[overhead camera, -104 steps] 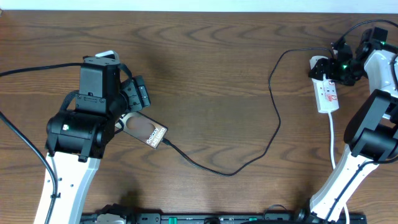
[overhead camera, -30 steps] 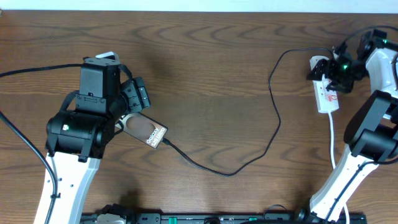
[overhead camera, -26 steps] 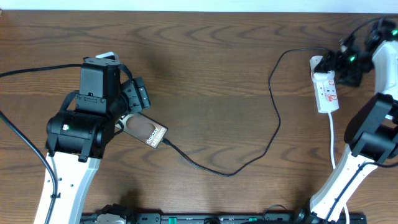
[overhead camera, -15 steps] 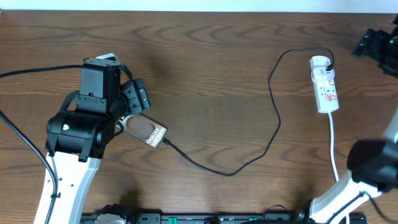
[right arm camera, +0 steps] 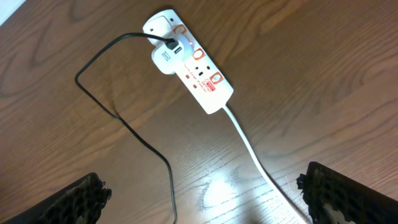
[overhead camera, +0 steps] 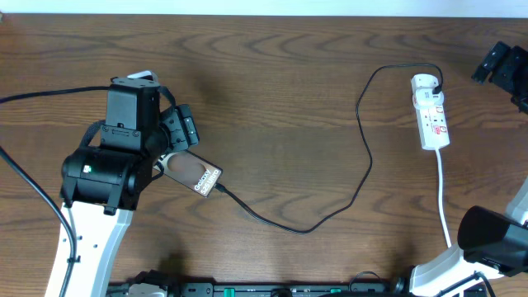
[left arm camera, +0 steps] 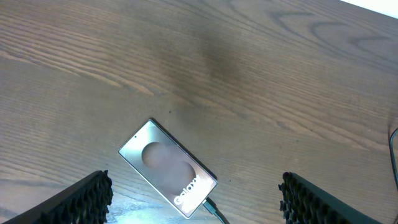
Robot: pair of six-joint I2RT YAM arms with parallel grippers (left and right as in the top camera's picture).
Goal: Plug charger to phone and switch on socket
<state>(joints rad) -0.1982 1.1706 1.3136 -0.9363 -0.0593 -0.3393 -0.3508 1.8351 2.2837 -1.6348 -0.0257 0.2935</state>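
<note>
The phone [overhead camera: 196, 174] lies on the table at the left, partly under my left arm. In the left wrist view the phone [left arm camera: 168, 169] shows its oval picture and "Galaxy" lettering. The charger's plug tip [left arm camera: 209, 206] sits in its lower end. My left gripper [left arm camera: 194, 193] is open above it, empty. The charger cable [overhead camera: 363, 169] loops right to the socket [overhead camera: 431, 111]. In the right wrist view the cable's end [right arm camera: 168, 42] sits in a white block on the socket [right arm camera: 199, 71]. My right gripper [right arm camera: 205, 193] is open, empty, high above and apart from the socket.
The socket's white cord [overhead camera: 443, 198] runs down toward the right arm's base [overhead camera: 487, 231]. In the overhead view my right gripper [overhead camera: 497, 64] is at the far right edge. A black robot cable [overhead camera: 41, 92] crosses the table's left side.
My right gripper has left the socket's top end and moved up and away to the far right. The socket, the cable, the phone and the left arm stay where they were.
</note>
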